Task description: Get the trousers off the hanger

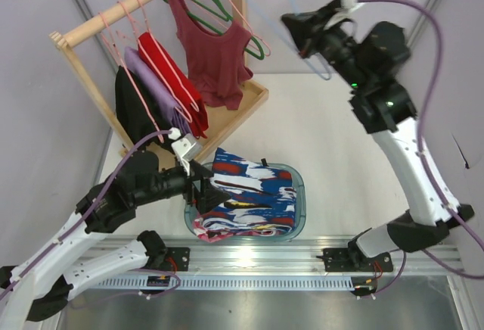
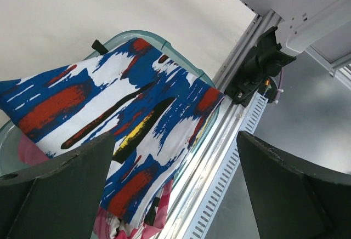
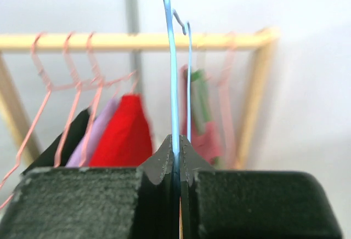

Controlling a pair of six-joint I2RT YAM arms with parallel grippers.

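Observation:
The royal blue trousers [image 1: 253, 190] with white and red streaks lie heaped in the teal basin [image 1: 302, 194], off the hanger. They also show in the left wrist view [image 2: 109, 107]. My left gripper [image 1: 214, 194] is open and empty at the basin's left edge, its fingers [image 2: 55, 189] spread wide well above the cloth. My right gripper [image 1: 297, 31] is raised at the back right and is shut on the thin light-blue wire hanger [image 1: 324, 71]. In the right wrist view the gripper [image 3: 180, 143] pinches the bare wire [image 3: 170, 58].
A wooden rack [image 1: 113, 16] at the back left carries pink wire hangers with black, lilac and red garments, and a dark-red tank top [image 1: 215, 61] on a green hanger. A pink camouflage garment [image 1: 204, 228] lies under the trousers. A metal rail [image 1: 249, 258] runs along the near edge.

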